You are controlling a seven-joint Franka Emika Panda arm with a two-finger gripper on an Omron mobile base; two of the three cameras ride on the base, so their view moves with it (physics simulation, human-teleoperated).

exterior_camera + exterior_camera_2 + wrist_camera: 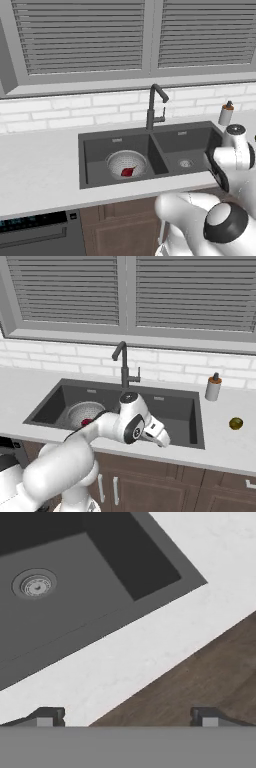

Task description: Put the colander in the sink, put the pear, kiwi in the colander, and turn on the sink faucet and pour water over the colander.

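We are holding our gripper (127, 717) wide open, empty, over sink (100, 607) edge | pear (128, 171) sitting in colander (120, 161) | kiwi (236, 423) lying on desk (230, 446).

We stood in a home kitchen: a two-basin sink (165, 150) set in a pale counter (35, 170), wood cabinets (150, 486) below, shuttered window (85, 37) above.

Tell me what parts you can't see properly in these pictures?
- Colander and pear: right base view, partly hidden behind the arm.
- Gripper: hand view, only the fingertips rise above the bottom edge.
- Kiwi: right base view, too small for detail.
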